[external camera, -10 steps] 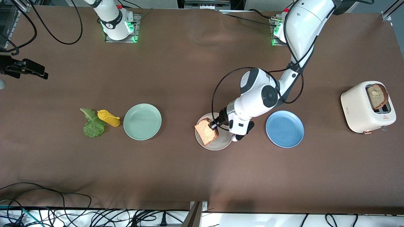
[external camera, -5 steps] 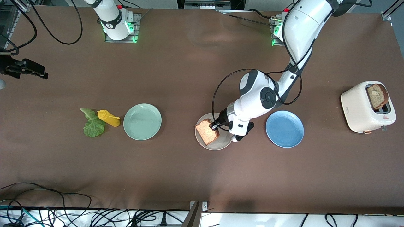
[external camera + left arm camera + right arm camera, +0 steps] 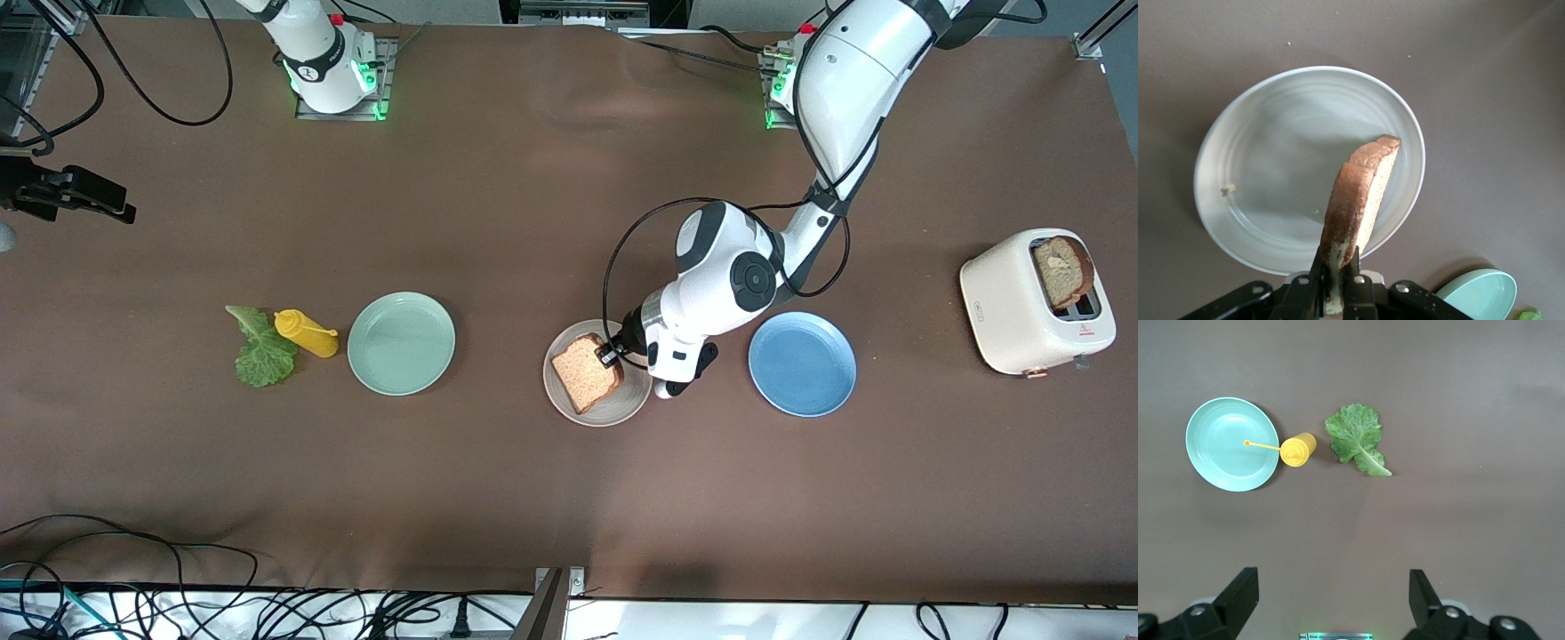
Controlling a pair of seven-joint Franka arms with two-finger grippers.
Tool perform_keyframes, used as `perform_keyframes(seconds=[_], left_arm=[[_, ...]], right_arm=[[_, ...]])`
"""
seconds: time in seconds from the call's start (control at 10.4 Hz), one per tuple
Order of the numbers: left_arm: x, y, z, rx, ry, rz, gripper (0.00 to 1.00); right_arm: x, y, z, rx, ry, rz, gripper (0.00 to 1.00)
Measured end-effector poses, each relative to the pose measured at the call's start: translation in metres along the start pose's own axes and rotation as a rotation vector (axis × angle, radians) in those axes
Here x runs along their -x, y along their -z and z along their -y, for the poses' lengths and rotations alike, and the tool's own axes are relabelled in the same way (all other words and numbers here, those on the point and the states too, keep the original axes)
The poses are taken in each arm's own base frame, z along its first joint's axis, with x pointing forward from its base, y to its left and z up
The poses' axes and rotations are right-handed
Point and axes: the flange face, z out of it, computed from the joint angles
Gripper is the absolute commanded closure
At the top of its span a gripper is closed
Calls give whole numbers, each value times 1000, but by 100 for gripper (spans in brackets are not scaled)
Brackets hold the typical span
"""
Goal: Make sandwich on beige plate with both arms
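Note:
A brown bread slice [image 3: 584,372] is tilted low over the beige plate [image 3: 569,404], and I cannot tell whether its free end touches. My left gripper [image 3: 612,356] is shut on the slice's edge at the plate's rim. In the left wrist view the slice [image 3: 1361,193] stands on edge between the fingers of the left gripper [image 3: 1336,267], over the plate [image 3: 1271,167]. A second bread slice [image 3: 1062,271] sticks out of the toaster [image 3: 1013,311]. The lettuce leaf [image 3: 260,351] lies toward the right arm's end. My right gripper [image 3: 1331,593] waits open, high over the table, with the lettuce [image 3: 1355,440] below it.
A blue plate [image 3: 802,363] lies beside the beige plate, toward the left arm's end. A mint-green plate [image 3: 400,342] and a yellow squeeze bottle [image 3: 307,333] lie between the beige plate and the lettuce. Cables run along the table edge nearest the front camera.
The left gripper has come down with the bread slice, which now lies lower and flatter over the beige plate. The right arm has not moved.

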Motion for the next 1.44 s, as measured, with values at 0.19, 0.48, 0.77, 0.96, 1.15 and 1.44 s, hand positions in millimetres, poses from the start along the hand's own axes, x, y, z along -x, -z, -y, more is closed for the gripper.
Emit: perform_keyframes(seconds=[0.19,0.48,0.77,0.96,1.15,1.44], left_arm=[[-1,0,0,0,0,0,1],[-4,-1,3,-17,-1,1,0],[-5,-7,16,-144,-76,-10,0],[-12,-5,24,-197,-90,18,0],[-32,12,31,-219,-77,32,0],[-77,84,43,-234,-49,36,0]], right_arm=[[0,0,0,0,1,0,0],[0,0,5,0,9,0,0],[0,0,4,0,7,0,0],[0,0,3,0,5,0,0],[0,0,4,0,7,0,0],[0,0,3,0,5,0,0]])
